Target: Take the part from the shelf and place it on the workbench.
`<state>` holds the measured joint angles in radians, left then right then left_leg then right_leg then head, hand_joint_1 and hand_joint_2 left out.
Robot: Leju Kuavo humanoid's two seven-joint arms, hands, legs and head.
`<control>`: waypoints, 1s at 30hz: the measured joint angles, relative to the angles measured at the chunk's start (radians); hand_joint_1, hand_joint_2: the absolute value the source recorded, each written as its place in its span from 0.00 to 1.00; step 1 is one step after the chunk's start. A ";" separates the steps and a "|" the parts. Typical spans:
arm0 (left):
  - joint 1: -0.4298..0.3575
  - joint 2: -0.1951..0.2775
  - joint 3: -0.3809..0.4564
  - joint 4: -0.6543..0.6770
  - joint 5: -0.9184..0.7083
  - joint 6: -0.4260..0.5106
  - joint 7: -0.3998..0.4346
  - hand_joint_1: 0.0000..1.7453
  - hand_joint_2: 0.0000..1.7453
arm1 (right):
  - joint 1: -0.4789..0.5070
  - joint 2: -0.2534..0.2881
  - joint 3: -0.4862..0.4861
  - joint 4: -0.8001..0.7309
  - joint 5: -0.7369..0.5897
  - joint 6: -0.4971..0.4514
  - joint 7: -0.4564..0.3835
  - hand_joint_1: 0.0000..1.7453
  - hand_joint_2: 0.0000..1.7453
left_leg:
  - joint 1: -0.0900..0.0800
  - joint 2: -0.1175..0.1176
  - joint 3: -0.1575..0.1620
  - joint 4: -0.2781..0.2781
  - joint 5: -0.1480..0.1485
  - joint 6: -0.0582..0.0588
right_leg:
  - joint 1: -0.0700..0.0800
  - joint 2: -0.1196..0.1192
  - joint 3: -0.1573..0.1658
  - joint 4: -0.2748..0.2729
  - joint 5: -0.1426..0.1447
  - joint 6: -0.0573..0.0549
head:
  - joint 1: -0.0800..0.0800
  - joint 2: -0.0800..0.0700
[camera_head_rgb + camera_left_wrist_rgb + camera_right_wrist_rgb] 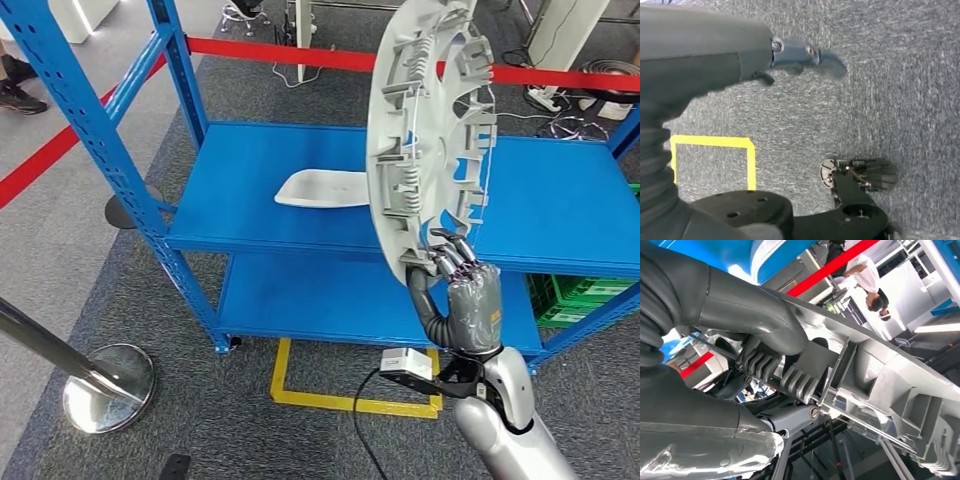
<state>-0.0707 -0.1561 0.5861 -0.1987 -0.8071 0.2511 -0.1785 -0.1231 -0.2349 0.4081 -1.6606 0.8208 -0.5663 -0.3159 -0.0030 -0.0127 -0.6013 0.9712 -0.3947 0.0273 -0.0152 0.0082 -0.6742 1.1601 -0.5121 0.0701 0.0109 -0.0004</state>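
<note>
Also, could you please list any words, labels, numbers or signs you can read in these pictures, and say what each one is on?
None can be read.
Small orange mark on the right hand: too small to read.
White camera box at the right wrist: dark print, too blurred to read.
Grey wheel cover: no lettering visible.

Grey round ribbed part (430, 140) upright on edge, lower rim gripped by right hand (460, 295), above shelf

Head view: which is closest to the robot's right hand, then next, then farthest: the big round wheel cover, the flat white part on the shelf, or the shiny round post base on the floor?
From the right hand:
1. Wheel cover, held upright in it.
2. White part, on the shelf's upper level, to the left.
3. Post base, on the floor, far left.
</note>
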 joint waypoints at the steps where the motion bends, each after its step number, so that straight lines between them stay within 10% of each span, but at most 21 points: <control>1: 0.000 -0.001 0.000 0.000 0.000 -0.001 0.000 0.00 1.00 | 0.002 0.002 0.000 0.000 0.000 -0.001 -0.002 1.00 1.00 | 0.000 0.001 -0.002 0.000 0.001 0.000 | -0.001 0.000 -0.023 0.069 -0.034 0.002 | 0.001 0.000; 3: 0.001 -0.002 0.000 0.000 -0.001 -0.003 0.000 0.00 1.00 | 0.008 0.004 -0.001 0.000 -0.001 -0.002 -0.004 1.00 1.00 | 0.002 0.001 -0.006 0.001 0.006 -0.004 | -0.003 0.000 -0.033 0.130 -0.053 0.007 | 0.001 0.000; 7: 0.001 -0.003 0.003 0.000 -0.002 -0.006 0.000 0.00 1.00 | 0.014 0.007 -0.005 -0.002 -0.003 -0.002 -0.007 1.00 1.00 | 0.011 -0.001 -0.022 0.009 0.017 -0.026 | -0.011 0.003 0.110 -0.092 0.027 0.018 | 0.002 0.000; 12: 0.003 -0.003 0.009 0.000 -0.004 -0.010 -0.001 0.00 1.00 | 0.015 0.014 -0.007 -0.005 -0.010 0.001 -0.012 1.00 1.00 | 0.012 -0.005 -0.042 0.024 0.026 -0.060 | -0.006 0.014 0.110 -0.121 0.045 -0.030 | 0.001 0.000; 16: 0.001 -0.003 0.017 0.000 -0.006 -0.015 -0.004 0.00 1.00 | 0.008 0.019 -0.008 -0.004 -0.013 0.003 -0.012 1.00 1.00 | 0.013 0.000 -0.111 0.208 -0.127 -0.070 | -0.001 0.010 0.069 -0.123 0.079 -0.058 | -0.001 0.000; 19: 0.001 -0.004 0.020 0.000 -0.008 -0.017 -0.005 0.00 1.00 | 0.007 0.020 -0.008 -0.004 -0.016 0.004 -0.012 1.00 1.00 | 0.010 0.000 -0.115 0.308 -0.159 -0.061 | 0.010 0.007 0.030 -0.123 0.108 -0.062 | -0.001 0.000; 24: -0.007 -0.003 0.021 -0.001 -0.010 -0.017 -0.006 0.00 1.00 | 0.006 0.020 -0.011 -0.004 -0.020 0.004 -0.012 1.00 1.00 | -0.014 0.001 0.084 0.047 -0.109 -0.024 | 0.020 0.005 -0.017 -0.124 0.157 -0.055 | 0.000 0.000; 27: -0.007 -0.002 0.023 -0.001 -0.012 -0.018 -0.008 0.00 1.00 | 0.009 0.022 -0.015 -0.003 -0.023 0.004 -0.012 1.00 1.00 | -0.022 0.001 0.087 0.008 -0.092 -0.016 | 0.012 0.001 -0.024 -0.135 0.182 -0.037 | -0.003 0.000; 30: -0.004 -0.002 0.024 -0.001 -0.013 -0.019 -0.008 0.00 1.00 | 0.015 0.022 -0.021 -0.003 -0.026 0.004 -0.012 1.00 1.00 | -0.018 0.005 0.062 0.002 -0.058 0.000 | 0.009 0.000 -0.058 -0.060 0.092 -0.025 | -0.002 0.000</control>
<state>-0.0747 -0.1579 0.6099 -0.1999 -0.8202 0.2319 -0.1862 -0.1085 -0.2128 0.3870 -1.6631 0.7949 -0.5623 -0.3283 -0.0208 -0.0074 -0.5393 0.9736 -0.4525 0.0272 -0.0063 0.0080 -0.7319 1.1004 -0.4204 0.0454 0.0088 -0.0004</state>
